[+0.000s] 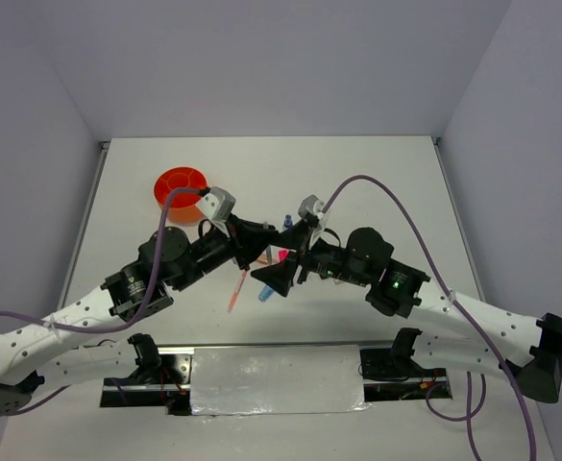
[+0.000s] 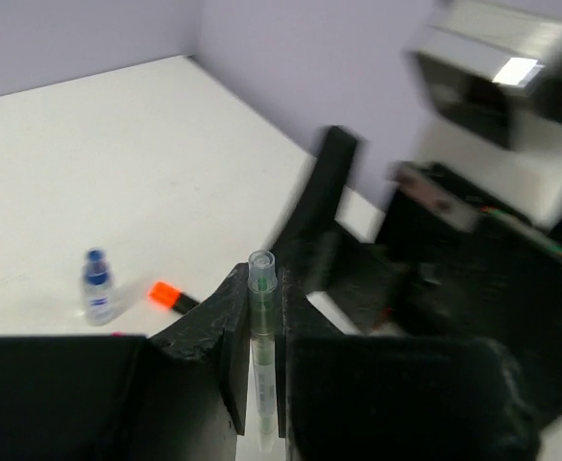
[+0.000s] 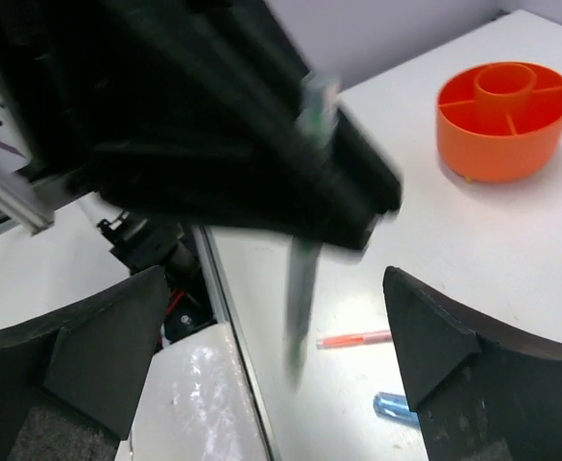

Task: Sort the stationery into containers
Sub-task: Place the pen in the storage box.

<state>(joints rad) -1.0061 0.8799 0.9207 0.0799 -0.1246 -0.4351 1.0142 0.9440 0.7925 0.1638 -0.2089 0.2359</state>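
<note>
Blue marker [image 3: 393,407] partly hidden behind right finger [image 3: 473,384]; grey pencil [image 3: 303,279] blurred.

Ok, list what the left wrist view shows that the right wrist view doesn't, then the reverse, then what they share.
Left wrist only: a tiny blue-capped bottle standing upright on the white table, an orange-tipped black highlighter lying near it, and the right arm, blurred.
Right wrist only: the orange organiser cup, a thin orange pen and a blue marker lying on the table, framed by the right gripper with its fingers wide open.
Both: the left gripper clamped on the grey-green pencil, and the table.
</note>
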